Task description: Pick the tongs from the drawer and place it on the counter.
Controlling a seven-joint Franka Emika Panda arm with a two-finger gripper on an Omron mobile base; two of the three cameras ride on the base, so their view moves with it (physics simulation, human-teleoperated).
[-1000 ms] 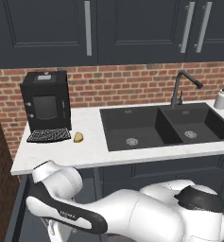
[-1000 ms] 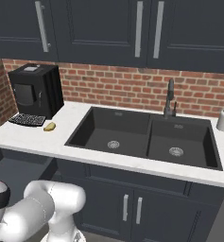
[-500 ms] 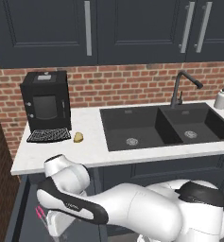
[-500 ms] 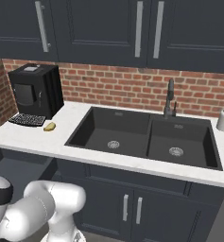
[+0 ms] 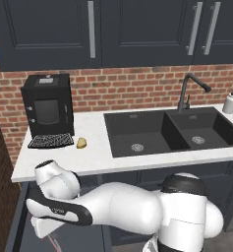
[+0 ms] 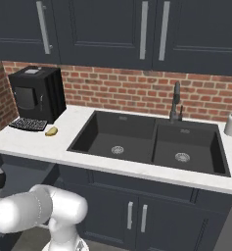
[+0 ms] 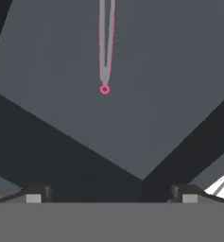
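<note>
Item: the tongs, a thin pink-edged utensil with a small ring at its near end, which we see in the hand view lying flat on the dark floor of the drawer, running from centre frame toward 12 o'clock. We note the gripper at 6 o'clock of the tongs, its two dark fingertips spread wide apart with nothing between them, well short of the ring and not touching it. Drawer walls show as darker bands crossing toward 4 and 8 o'clock. In the left base view we log the white arm bent low at 7 o'clock, below the counter, with a thin pink line just under the hand inside the open drawer. Surface: white slab with a thick edge, a black double sink set in it, a dark faucet behind. Toward 9 o'clock of the sink we list a black coffee machine, a dark grated tray before it, and a small yellowish lump. At 3 o'clock, a white soap bottle. Room: red brick backsplash, dark upper cabinets with silver bar handles.
</note>
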